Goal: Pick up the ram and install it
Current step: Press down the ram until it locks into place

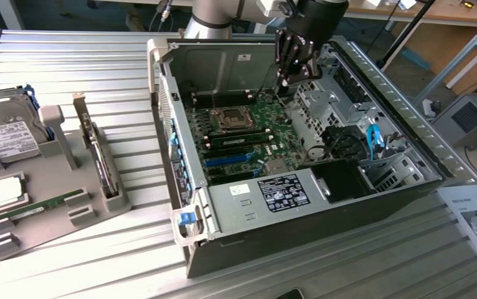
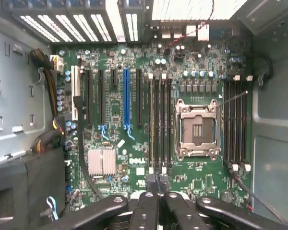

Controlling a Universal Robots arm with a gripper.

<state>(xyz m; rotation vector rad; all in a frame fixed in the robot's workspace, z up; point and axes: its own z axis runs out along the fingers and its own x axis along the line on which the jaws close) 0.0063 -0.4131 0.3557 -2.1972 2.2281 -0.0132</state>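
Gripper (image 1: 288, 78) hangs over the open computer case (image 1: 377, 81), just above the motherboard (image 1: 263, 118) near the back wall. In the wrist view the gripper (image 2: 158, 191) has its fingers (image 2: 146, 211) pressed together, and I can make out no green board between them, so it looks to be carrying nothing.

One ram (image 1: 31, 208) stands on edge in the grey tray (image 1: 51, 225), outside the case and well apart from the gripper, toward the exterior view's left and nearer that camera. Its long axis runs slantwise across the tray, roughly in line with the case's near side wall.

A second green stick (image 1: 238, 132) seems to stand edge-up among the long memory slots (image 2: 161, 124) beside the processor socket (image 2: 197, 127). The closed fingers point along those slots, so the gripper is far nearer this stick than the one in the tray. Whether it is fully seated I cannot tell.
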